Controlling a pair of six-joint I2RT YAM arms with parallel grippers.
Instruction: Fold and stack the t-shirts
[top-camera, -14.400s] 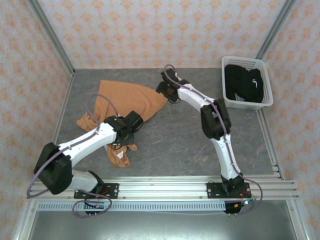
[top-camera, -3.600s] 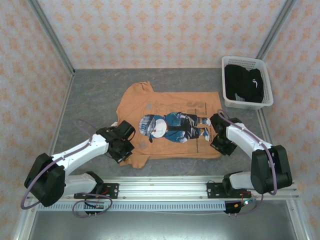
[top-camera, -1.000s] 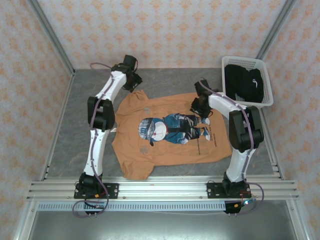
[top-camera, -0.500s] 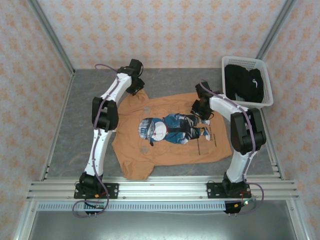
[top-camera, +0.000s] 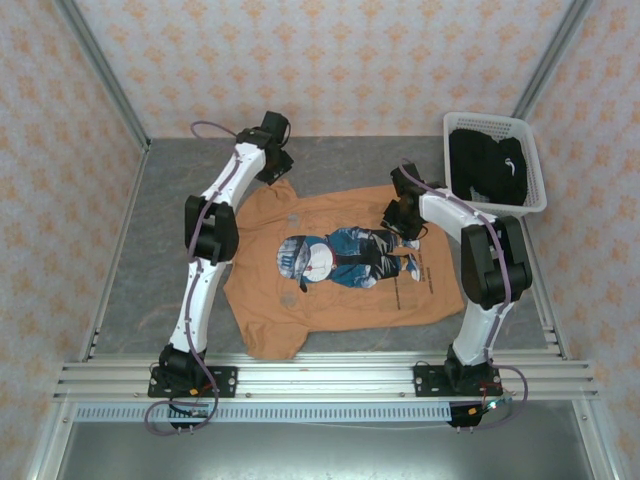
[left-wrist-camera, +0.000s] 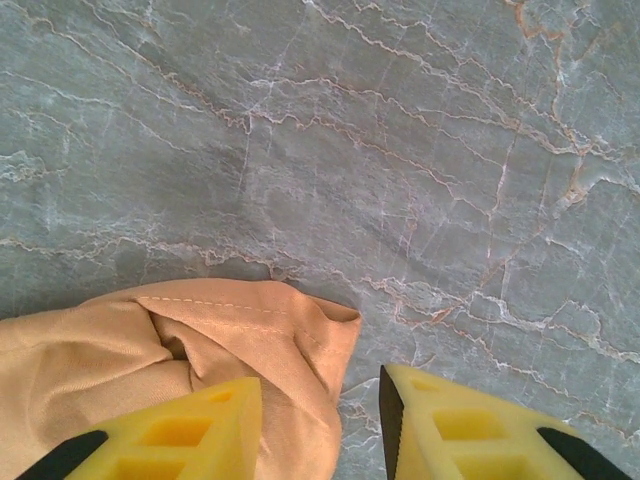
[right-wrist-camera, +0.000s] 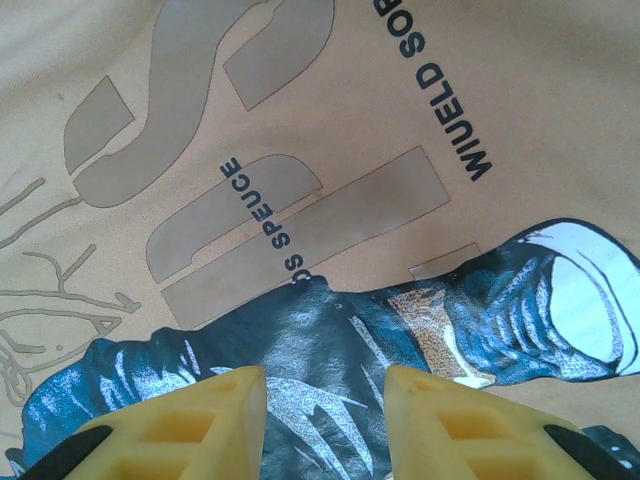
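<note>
right wrist view resolves lettering (right-wrist-camera: 455, 110) on the orange tee (right-wrist-camera: 590, 70)

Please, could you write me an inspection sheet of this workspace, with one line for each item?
Surface: grey marbled table.
Job's things: orange t-shirt spread flat, print up, not yet folded; black t-shirt in the white basket.
Clutter: nothing seen.
Hands: left hand open, over the edge of a sleeve; right hand open, over the print.
Cables: purple cables run along both arms.
Surroundings: patterned walls; metal rails at the near edge.
</note>
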